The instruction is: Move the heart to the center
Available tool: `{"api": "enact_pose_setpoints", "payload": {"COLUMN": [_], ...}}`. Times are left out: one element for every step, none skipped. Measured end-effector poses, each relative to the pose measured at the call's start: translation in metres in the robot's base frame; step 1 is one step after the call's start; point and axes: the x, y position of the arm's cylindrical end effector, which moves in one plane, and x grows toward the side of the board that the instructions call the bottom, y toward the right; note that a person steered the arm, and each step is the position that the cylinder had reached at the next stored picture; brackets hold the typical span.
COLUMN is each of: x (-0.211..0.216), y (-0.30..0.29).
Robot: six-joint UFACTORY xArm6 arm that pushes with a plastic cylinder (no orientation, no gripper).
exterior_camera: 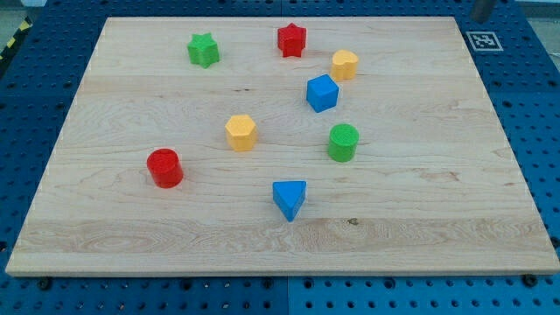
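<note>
The yellow block (pixel 345 64) at the view's upper middle-right looks like the heart. It sits just above and to the right of the blue cube (pixel 322 92) and to the right of the red star (pixel 291 39). A dark rod shows at the view's top right edge, beyond the board's corner. My tip (pixel 479 17) is far to the right of the heart and touches no block.
On the wooden board (pixel 437 201) also lie a green star (pixel 203 50), a yellow hexagon (pixel 241 132), a green cylinder (pixel 343 142), a red cylinder (pixel 164 167) and a blue triangle (pixel 290 199). A black-and-white marker tag (pixel 483 40) sits off the board's top right corner.
</note>
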Motion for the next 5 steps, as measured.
{"api": "enact_pose_setpoints", "payload": {"x": [0.005,0.059,0.111,0.115,0.111], "y": [0.007,-0.013,-0.085,-0.135,-0.144]}}
